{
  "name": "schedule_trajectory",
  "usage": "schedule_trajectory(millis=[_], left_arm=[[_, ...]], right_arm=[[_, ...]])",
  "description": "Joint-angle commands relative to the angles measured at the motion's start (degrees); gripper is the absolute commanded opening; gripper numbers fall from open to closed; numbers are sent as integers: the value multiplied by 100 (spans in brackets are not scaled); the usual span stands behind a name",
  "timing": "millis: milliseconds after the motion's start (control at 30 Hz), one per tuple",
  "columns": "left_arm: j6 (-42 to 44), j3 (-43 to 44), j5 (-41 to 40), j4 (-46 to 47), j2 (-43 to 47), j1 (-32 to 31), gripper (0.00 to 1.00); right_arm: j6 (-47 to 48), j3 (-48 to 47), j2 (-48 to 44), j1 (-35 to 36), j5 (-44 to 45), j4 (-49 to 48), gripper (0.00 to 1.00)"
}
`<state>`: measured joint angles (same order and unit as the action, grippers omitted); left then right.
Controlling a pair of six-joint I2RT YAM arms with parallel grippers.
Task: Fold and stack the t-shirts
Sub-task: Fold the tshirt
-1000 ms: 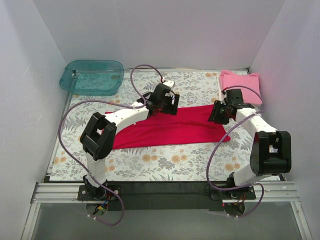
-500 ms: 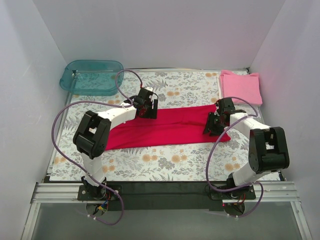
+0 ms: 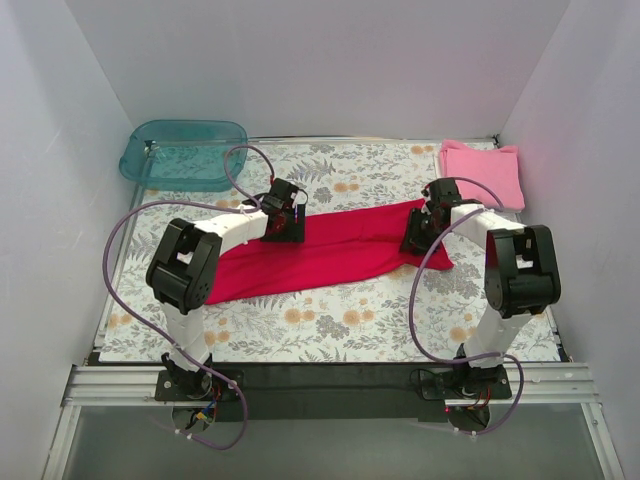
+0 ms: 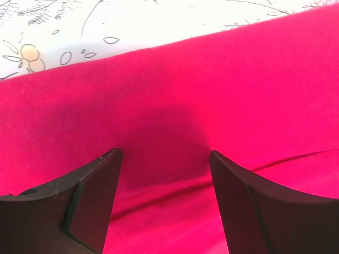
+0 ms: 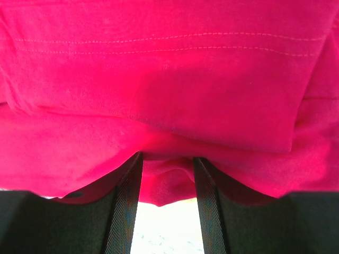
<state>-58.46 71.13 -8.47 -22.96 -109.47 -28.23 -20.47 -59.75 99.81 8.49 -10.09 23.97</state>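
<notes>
The red t-shirt (image 3: pixel 330 255) lies as a long folded band across the middle of the table. It fills the left wrist view (image 4: pixel 175 95) and the right wrist view (image 5: pixel 169 79). My left gripper (image 3: pixel 283 222) is open, its fingertips down on the shirt's far edge near the left end (image 4: pixel 164 159). My right gripper (image 3: pixel 420 230) is at the shirt's right end, part open, its fingertips down on the red cloth (image 5: pixel 167 185). The pink t-shirt (image 3: pixel 483 175) lies folded at the far right corner.
A teal plastic tub (image 3: pixel 185 153) stands at the far left corner. The table has a flowered cloth (image 3: pixel 330 320). White walls close in on the left, back and right.
My left gripper has moved left along the shirt's far edge and lowered onto it. My right gripper has moved left onto the right end, and that end has shifted toward the back.
</notes>
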Motion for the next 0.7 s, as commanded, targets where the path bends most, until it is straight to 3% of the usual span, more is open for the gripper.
schedule_trajectory(millis=[0,500,667], left_arm=[[-61,199,3,-314,-153,72,63],[-508,287,767,-1237,-320,63,62],[-711,95,1803,-1395,-373,63,62]], right_arm=[[280,-352,539,-14,384,-155,43],[1642,-2585,2156,-102,745,20,45],[2003,-3384,2754,-111,561,12,45]])
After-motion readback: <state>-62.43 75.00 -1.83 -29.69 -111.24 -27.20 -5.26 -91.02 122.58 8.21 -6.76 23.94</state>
